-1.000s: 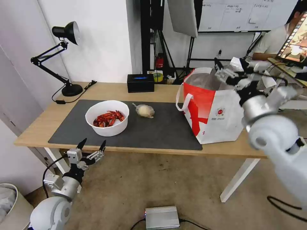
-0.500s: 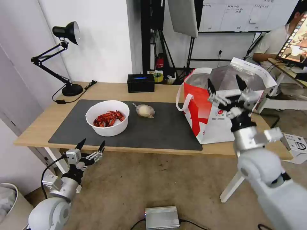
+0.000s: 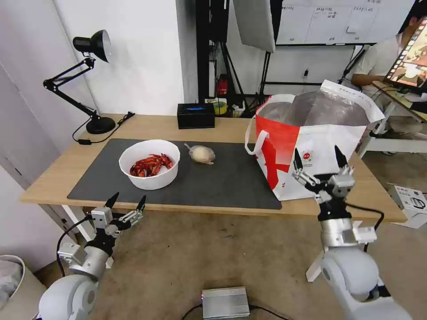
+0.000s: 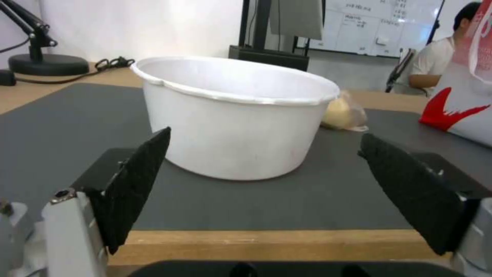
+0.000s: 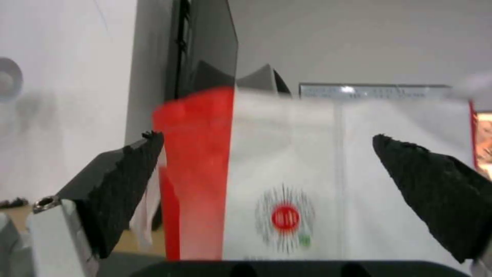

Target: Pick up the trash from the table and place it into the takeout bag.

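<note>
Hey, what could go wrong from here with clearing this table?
The white bowl holds loose red crayfish shells; tilting it on the lift could spill them on the grey mat. The takeout bag stands unsupported near the table's edge, so the open right claw might nudge it over.

Both arms are glossy white with rounded shells and silver cylindrical wrists trailing thin black cables. The left gripper (image 3: 126, 202) and right gripper (image 3: 318, 160) carry pointed black textured fingers on silver brackets.

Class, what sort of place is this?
Probably a robot test lab or studio: a whiteboard hangs behind, a softbox light stands on a tripod, and a staged table holds a takeout bag.
</note>
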Robot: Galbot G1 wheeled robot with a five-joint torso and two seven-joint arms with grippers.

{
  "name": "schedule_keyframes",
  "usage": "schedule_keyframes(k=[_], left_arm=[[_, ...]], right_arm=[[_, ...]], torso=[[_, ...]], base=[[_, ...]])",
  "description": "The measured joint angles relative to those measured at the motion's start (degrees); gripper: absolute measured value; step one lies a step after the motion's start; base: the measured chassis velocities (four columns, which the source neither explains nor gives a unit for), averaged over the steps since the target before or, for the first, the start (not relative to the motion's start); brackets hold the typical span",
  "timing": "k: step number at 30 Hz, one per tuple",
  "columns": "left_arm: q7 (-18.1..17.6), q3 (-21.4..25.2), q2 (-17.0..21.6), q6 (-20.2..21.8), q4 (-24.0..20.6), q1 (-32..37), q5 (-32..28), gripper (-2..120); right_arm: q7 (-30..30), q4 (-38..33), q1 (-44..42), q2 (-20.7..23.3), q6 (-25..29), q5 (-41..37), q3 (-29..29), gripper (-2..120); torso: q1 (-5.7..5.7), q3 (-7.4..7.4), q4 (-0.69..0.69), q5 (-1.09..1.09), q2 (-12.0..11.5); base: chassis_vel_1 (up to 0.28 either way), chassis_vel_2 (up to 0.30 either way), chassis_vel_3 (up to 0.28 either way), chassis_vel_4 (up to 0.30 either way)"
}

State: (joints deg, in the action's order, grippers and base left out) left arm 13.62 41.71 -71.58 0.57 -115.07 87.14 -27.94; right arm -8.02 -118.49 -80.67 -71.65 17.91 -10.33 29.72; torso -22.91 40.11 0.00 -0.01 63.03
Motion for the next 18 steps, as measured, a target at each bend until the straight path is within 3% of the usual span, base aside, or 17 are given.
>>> schedule_keyframes(k=[6,18], left_arm=[[0.0,0.1,-0.2,0.0,0.3,0.0,-0.1,100],[0.2,0.3,-0.1,-0.2,1.5,-0.9,-0.7,100]], right_arm=[[-1.6,1.8,-3.2,-4.0,0.9,3.1,-1.6,100],[-5.3,2.6,-6.9,-6.2,-3.1,6.8,-6.2,100]], torso=[[0.00,0.00,0.00,0.00,0.0],[0.00,0.00,0.00,0.01,0.0]], base=[[0.000,0.000,0.000,0.000],[0.000,0.000,0.000,0.000]])
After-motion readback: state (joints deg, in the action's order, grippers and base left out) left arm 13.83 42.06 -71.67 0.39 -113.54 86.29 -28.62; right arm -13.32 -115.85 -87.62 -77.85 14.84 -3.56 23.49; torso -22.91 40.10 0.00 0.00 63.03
